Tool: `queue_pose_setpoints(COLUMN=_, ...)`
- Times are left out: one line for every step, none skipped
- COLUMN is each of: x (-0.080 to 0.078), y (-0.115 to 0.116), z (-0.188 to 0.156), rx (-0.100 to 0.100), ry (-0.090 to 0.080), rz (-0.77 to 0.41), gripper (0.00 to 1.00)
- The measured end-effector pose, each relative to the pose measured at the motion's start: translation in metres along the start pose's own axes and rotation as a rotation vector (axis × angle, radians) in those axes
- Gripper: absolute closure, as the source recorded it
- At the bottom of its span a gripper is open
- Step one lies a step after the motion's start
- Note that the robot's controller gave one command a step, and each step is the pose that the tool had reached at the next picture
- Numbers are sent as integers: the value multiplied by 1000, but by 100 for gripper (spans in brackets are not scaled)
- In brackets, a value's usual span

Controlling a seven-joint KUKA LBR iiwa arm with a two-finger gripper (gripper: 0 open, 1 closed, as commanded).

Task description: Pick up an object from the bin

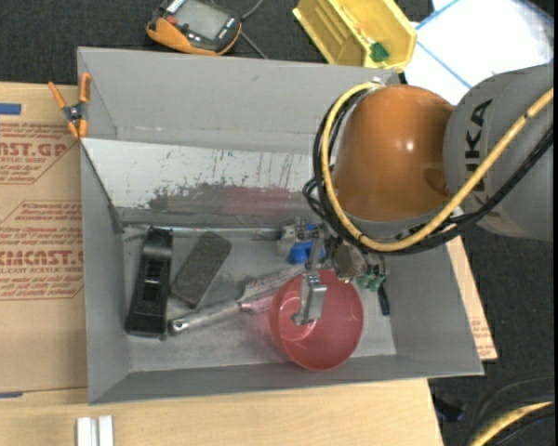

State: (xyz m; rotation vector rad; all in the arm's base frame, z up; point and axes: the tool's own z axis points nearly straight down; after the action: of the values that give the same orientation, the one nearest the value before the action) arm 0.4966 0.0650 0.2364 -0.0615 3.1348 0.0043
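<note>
One arm (507,161) in from the right, fingers (309,307) low inside the red bowl (342,334), their opening unclear.

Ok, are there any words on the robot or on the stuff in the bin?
"KU": black letters running along the grey arm; any letters after them cannot be read.
Red bowl, black holder, grey block: no writing that can be read.
</note>
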Motion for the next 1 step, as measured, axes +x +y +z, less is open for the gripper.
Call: queue_pose_setpoints(x=0, y=0, z=0, rx=0, ry=0, rz=0, gripper=0)
